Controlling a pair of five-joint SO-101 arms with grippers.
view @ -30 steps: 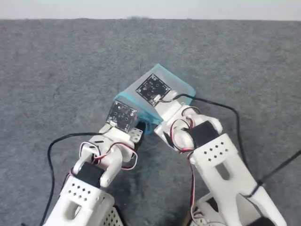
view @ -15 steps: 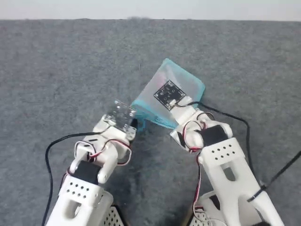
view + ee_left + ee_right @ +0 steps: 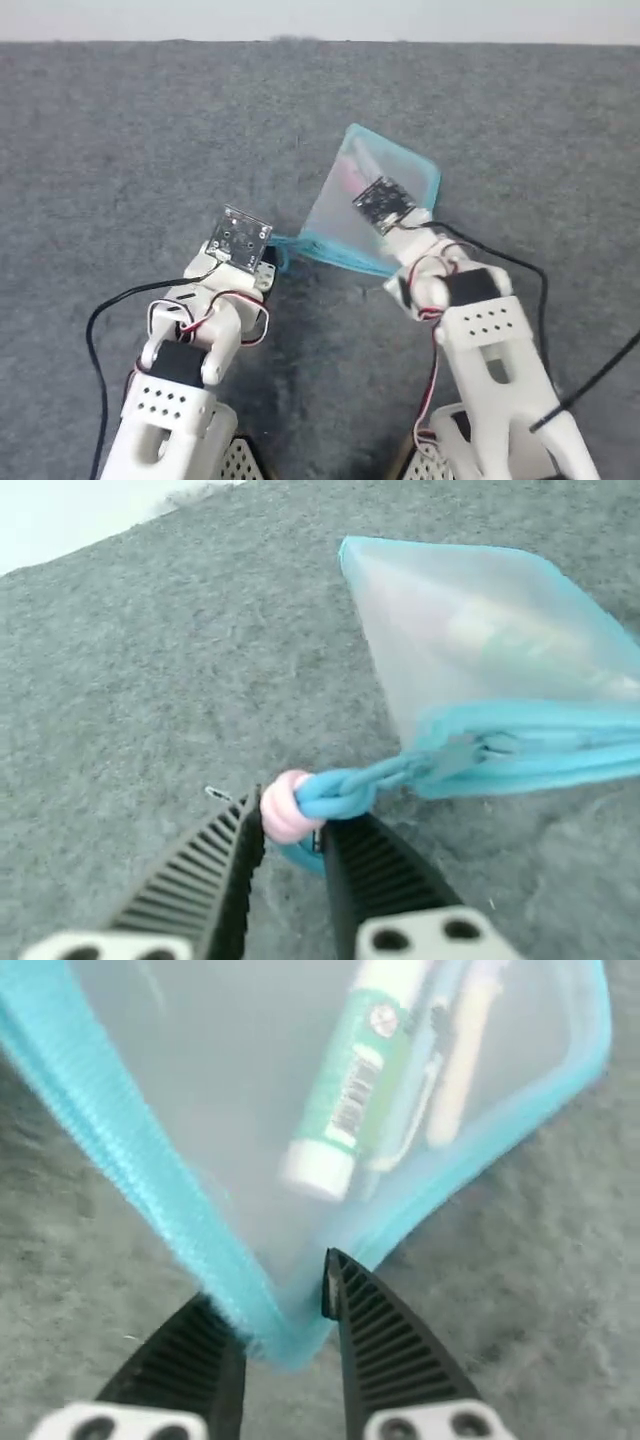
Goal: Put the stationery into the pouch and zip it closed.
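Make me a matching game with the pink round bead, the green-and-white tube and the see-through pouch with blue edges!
Things:
1. pink round bead
2. green-and-white tube
3. see-through pouch with blue edges

Places:
A. corner pinched by the right gripper
B. held in the left gripper
C. lying inside the pouch

Pairs: 1-B, 2-C, 3-A.

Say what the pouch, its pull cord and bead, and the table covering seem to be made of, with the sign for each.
Pouch: probably thin frosted plastic; the stationery shows dimly through it.
Blue edging: ribbed, looks like woven tape.
Pull cord: blue, twisted, likely textile.
Bead: smooth pink, perhaps plastic.
Table covering: grey felt or short carpet, fuzzy and matte.
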